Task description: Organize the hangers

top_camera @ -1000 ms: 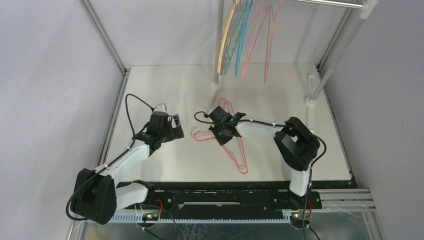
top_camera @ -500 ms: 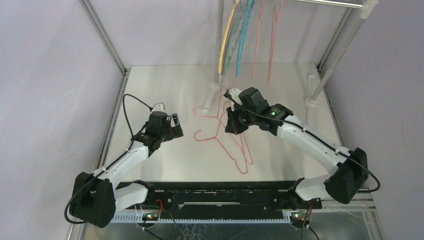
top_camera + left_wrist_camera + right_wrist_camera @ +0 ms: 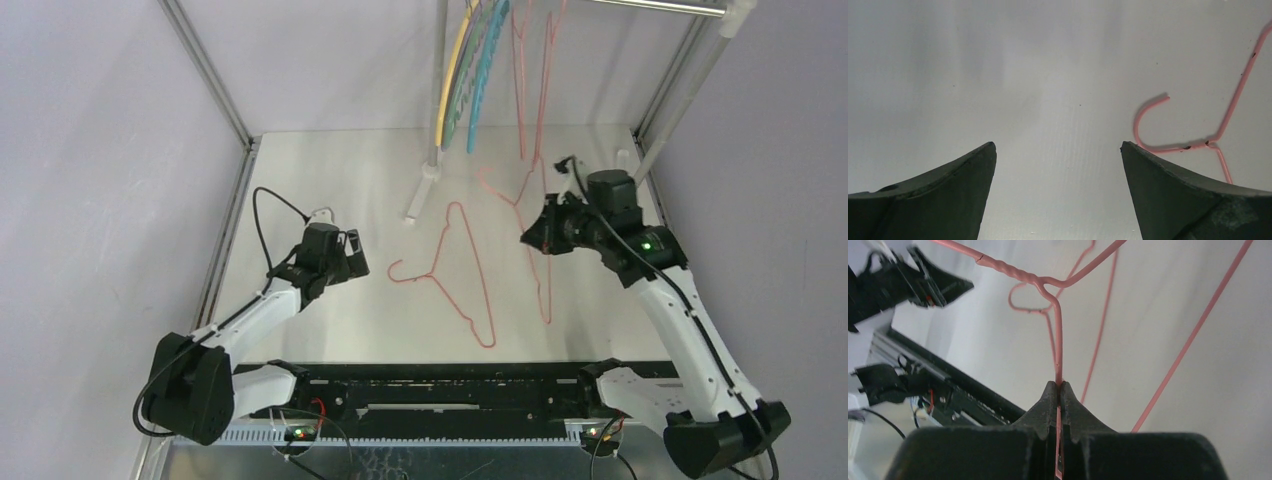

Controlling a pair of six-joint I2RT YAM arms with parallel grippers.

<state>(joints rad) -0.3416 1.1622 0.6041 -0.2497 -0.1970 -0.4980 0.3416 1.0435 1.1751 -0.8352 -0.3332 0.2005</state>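
My right gripper (image 3: 533, 236) is shut on the wire of a pink hanger (image 3: 546, 295) and holds it up off the table at the right; the right wrist view shows the jaws (image 3: 1058, 386) pinched on that hanger's stem (image 3: 1058, 340) below its twisted neck. A second pink hanger (image 3: 433, 277) lies flat at the table's middle, its hook pointing left. My left gripper (image 3: 352, 256) is open and empty just left of that hook (image 3: 1148, 112). Yellow (image 3: 450, 80), purple, teal and blue (image 3: 480, 80) hangers and two pink ones (image 3: 520, 90) hang from the rail at the back.
A silver rail (image 3: 650, 8) crosses the top on slanted metal poles. One pole's white foot (image 3: 418, 198) stands on the table behind the lying hanger; another pole (image 3: 680, 100) rises at the right. Grey walls close both sides.
My right arm has swung from the table's middle to the right and upward, lifting one pink hanger off the pile. The other pink hanger stays on the table. The left arm has barely moved.
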